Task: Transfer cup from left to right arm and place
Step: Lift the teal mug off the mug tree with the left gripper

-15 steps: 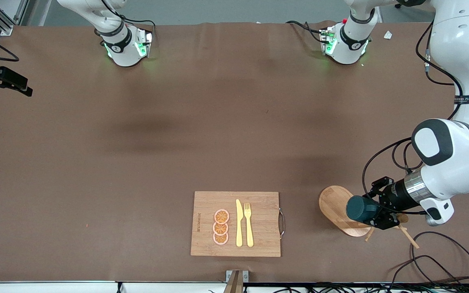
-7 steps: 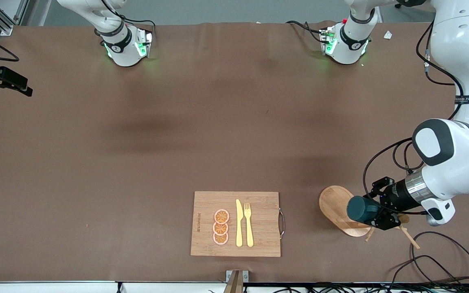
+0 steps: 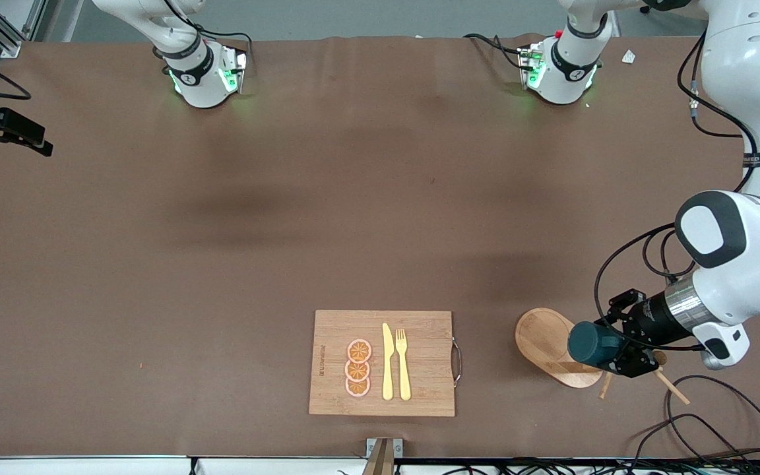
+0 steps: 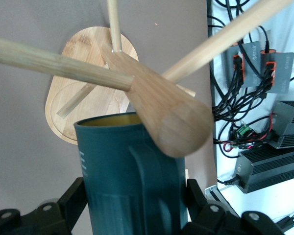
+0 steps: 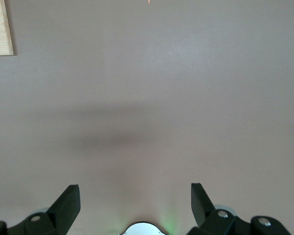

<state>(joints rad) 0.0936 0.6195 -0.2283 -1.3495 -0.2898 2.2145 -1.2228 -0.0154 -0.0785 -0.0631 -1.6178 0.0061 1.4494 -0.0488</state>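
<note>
My left gripper (image 3: 607,349) sits at the lower right of the front view, clamped tight on the cup (image 3: 590,344), which lies on its side in my grip, its body sticking out toward the middle of the frame. It hangs over the end of the wooden stand (image 3: 551,344) that lies toward my left arm's end of the table; the stand's oval base shows bare in front of the cup, and thin pegs (image 3: 672,387) poke out below my wrist in that picture. In the left wrist view the cup (image 4: 132,181) fills the lower middle of the frame, dark teal with ribbed sides and a yellow-brown inside just showing at the rim, and my black fingers (image 4: 73,203) press against it on both sides. The stand's rounded top knob (image 4: 169,115) overlaps the cup's rim in that picture; whether they touch I cannot tell. Pegs spread from it to the frame's edges over the oval base (image 4: 73,98). My right gripper (image 5: 134,198) shows at the left edge of the front view and in the right wrist view, its fingers spread wide with nothing between them, over bare brown table (image 5: 152,88); that arm waits. In the lower middle of the front view lies a cutting board (image 3: 426,343) carrying three orange slices (image 3: 357,368), a yellow knife (image 3: 387,363) and a yellow fork (image 3: 403,364).
</note>
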